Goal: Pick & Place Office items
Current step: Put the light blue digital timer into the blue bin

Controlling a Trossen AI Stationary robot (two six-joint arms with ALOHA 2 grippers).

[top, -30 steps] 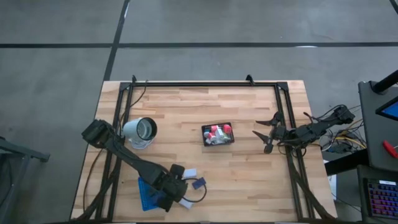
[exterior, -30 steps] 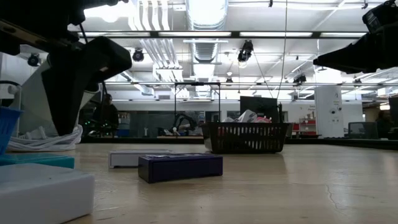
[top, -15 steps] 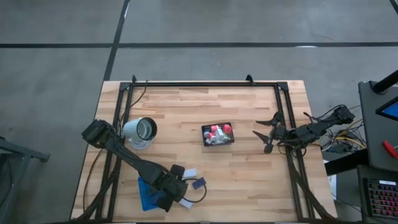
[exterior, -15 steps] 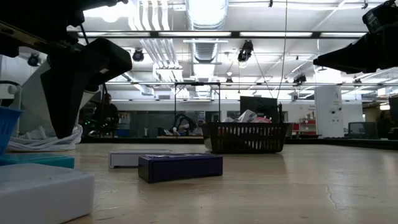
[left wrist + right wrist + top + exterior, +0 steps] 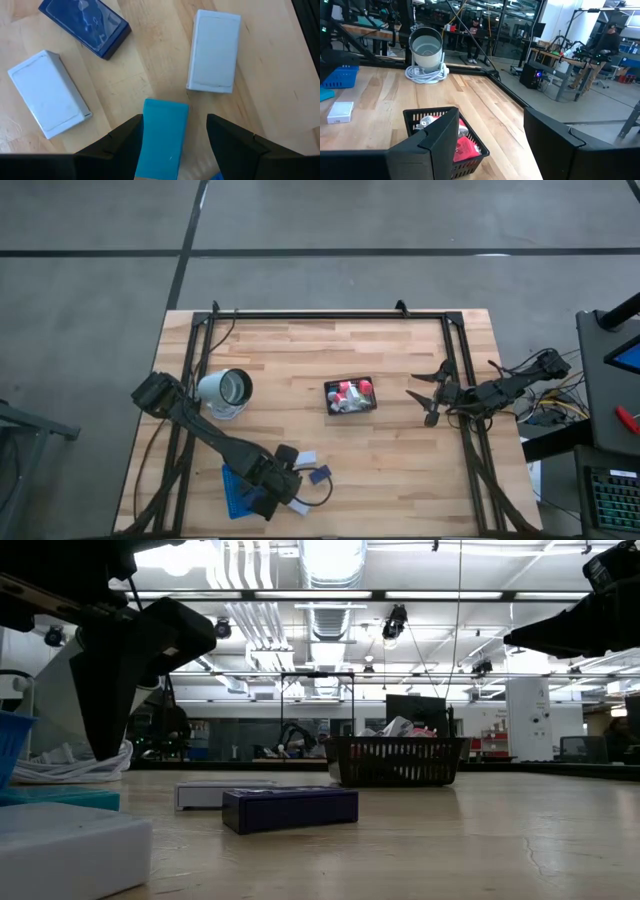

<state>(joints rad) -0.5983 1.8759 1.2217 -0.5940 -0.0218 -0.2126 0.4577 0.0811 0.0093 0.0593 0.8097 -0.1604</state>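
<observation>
From above, the left gripper (image 5: 292, 488) hangs low over the near-left part of the worktop (image 5: 400, 470), beside the blue tray (image 5: 237, 492). The right gripper (image 5: 428, 394) waits at the right edge, fingers apart, near the black mesh basket (image 5: 349, 396) at centre.

At table height, a navy block (image 5: 290, 808) lies in front of a white block (image 5: 205, 794), the basket behind them.

The left wrist view shows its fingers (image 5: 117, 145) spread, a teal block (image 5: 161, 137) lying between them, with two white blocks and the navy one beyond.

The right wrist view shows the basket holding red and white items (image 5: 465, 146).
</observation>
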